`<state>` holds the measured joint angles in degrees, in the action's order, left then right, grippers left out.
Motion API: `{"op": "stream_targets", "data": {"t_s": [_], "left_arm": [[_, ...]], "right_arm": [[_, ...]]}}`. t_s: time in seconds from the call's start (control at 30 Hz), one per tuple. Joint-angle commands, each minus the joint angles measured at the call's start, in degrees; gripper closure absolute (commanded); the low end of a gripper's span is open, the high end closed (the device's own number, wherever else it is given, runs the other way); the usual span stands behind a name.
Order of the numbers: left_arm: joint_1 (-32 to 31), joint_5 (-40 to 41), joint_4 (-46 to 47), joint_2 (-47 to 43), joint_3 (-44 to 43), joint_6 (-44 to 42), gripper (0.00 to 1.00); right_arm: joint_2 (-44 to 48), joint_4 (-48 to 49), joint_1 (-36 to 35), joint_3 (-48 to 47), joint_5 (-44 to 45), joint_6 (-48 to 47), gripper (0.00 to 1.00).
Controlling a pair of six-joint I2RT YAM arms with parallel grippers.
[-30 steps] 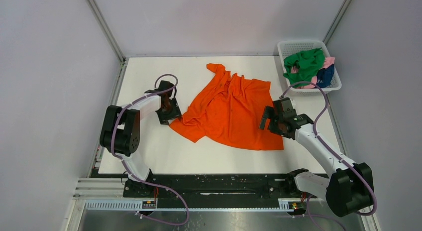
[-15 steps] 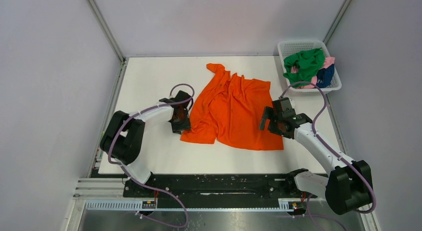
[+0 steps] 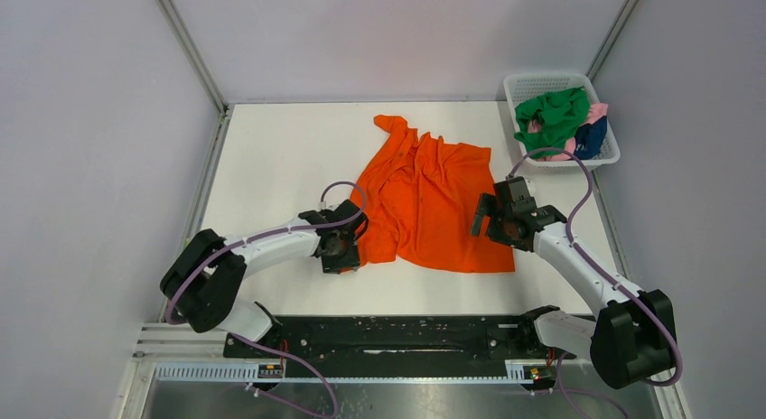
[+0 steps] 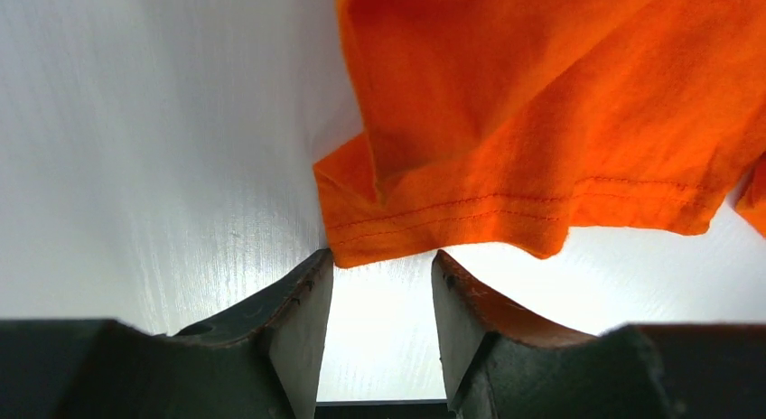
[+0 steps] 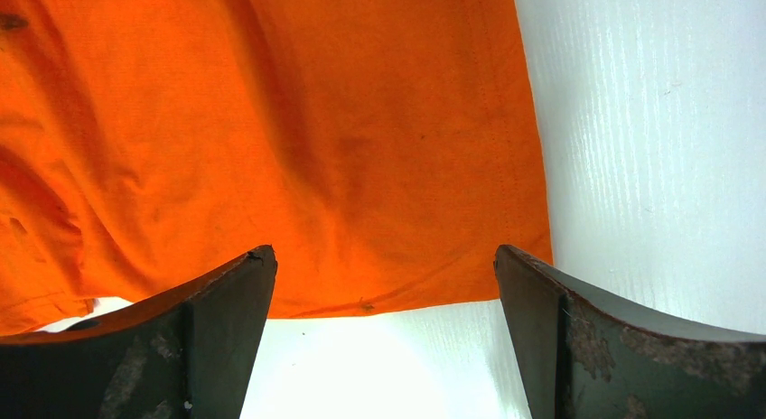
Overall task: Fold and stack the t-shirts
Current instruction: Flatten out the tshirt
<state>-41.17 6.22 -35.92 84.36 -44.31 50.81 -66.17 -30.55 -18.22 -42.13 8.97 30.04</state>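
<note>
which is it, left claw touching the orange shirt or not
Cannot tell: left wrist view shows the orange shirt hem at the left claw tips, height unclear.

Orange t-shirt [image 3: 429,202], spread out, left side rumpled

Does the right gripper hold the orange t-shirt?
No, the right gripper is wide open, and the orange t-shirt lies flat on the table.

Left end effector [image 4: 381,261] half-open, right end effector [image 5: 384,253] wide open, both low.
</note>
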Motion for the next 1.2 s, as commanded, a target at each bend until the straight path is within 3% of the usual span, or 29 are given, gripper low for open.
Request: {"op": "stream_targets", "data": {"t_s": [0.0,0.17,0.47,0.6,0.8,0.83,0.87,0.9,1.03,1.17], "left_arm": [[-0.6,3.3,0.0,2.1,1.6,4.1,0.54],[-0.4,7.6,-2.3,2.4,-1.0,3.7,0.42],[-0.1,7.0,1.4,6.0,-1.6,4.4,0.43],[-0.1,2.3,6.2,8.9,-1.7,3.8,0.51],[-0.1,4.0,5.7,12.5,-3.5,3.0,0.71],[-0.1,4.1,5.8,12.8,-3.5,2.8,0.76],[-0.1,4.1,5.8,13.1,-3.5,2.6,0.91],[-0.1,4.2,5.9,13.2,-3.5,2.5,1.0],[-0.2,4.8,6.0,10.6,-2.4,2.3,1.0],[-0.1,7.1,5.7,2.6,1.2,2.2,1.0]], "right_arm": [[-0.3,-0.2,-0.1,-0.8,1.1,0.0,0.01],[-0.1,-0.1,-0.1,-0.6,1.5,0.0,0.01],[-0.5,-0.2,0.0,-0.7,2.1,-0.1,0.01],[-0.9,-0.3,0.0,-0.8,2.4,-0.2,0.0],[-0.9,-0.3,0.0,-0.8,3.1,-0.3,0.01],[-0.8,-0.3,0.0,-0.7,3.2,-0.3,0.01],[-0.8,-0.3,0.0,-0.7,3.2,-0.3,0.0],[-0.9,-0.2,-0.1,-0.7,3.4,-0.4,0.01],[-1.0,-0.2,0.0,-0.7,3.9,-0.1,0.01],[1.1,-1.7,0.1,-0.3,7.0,2.0,0.0]]}}
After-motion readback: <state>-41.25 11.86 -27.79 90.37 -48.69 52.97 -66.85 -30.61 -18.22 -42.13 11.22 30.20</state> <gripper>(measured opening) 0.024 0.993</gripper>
